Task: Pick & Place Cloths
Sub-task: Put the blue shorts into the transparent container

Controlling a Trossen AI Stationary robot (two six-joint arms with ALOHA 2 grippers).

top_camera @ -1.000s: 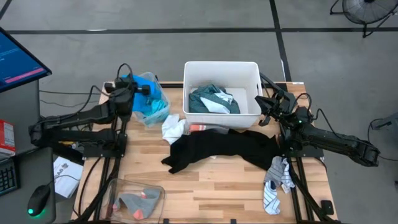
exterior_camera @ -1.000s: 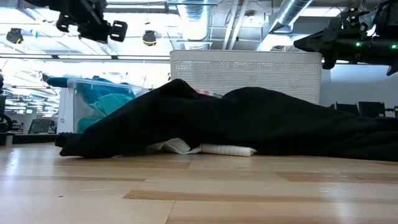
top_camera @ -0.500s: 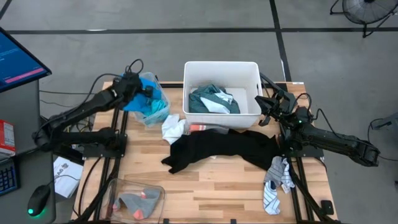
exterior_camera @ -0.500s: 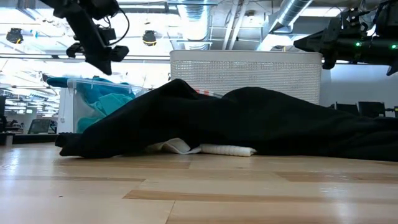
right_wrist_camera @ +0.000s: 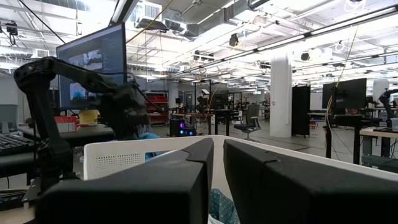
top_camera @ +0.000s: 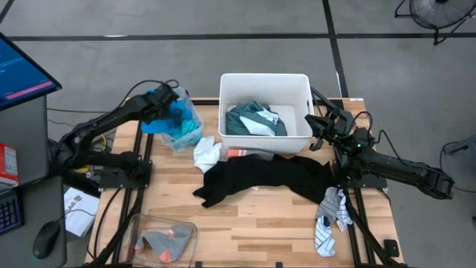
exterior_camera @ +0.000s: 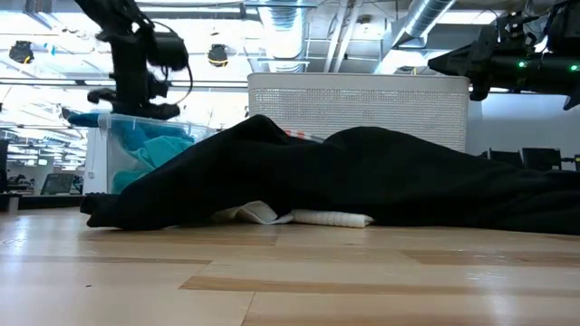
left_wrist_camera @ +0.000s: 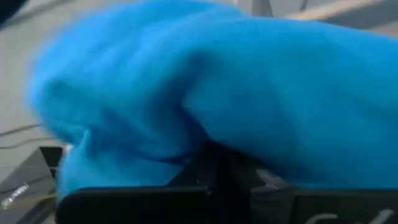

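My left gripper (exterior_camera: 132, 100) is shut and points down over a clear bin (top_camera: 181, 126) at the table's far left. The bin holds a bright blue cloth (top_camera: 158, 119) and a turquoise cloth (exterior_camera: 145, 154). The blue cloth (left_wrist_camera: 236, 93) fills the left wrist view. My right gripper (top_camera: 315, 132) is slightly open and hovers beside the right wall of the white tub (top_camera: 265, 80). A teal-green cloth (top_camera: 253, 120) lies inside the tub. A large black garment (top_camera: 260, 179) lies spread across the table's middle, over a white cloth (top_camera: 207, 155). My left gripper hangs just above the bright blue cloth (left_wrist_camera: 124, 124) heaped in the bin, coming from above. Whether its fingers touch the cloth cannot be told.
Striped and grey socks (top_camera: 329, 216) lie on the table's right side. A second clear bin (top_camera: 160, 237) with grey socks sits at the near left corner. Bare wood (top_camera: 253, 227) lies between the black garment and the near edge.
My left arm has stayed over the clear bin. It has come down and its gripper has tipped from nearly level to pointing down at the blue cloth. The right arm and the cloths have stayed put.
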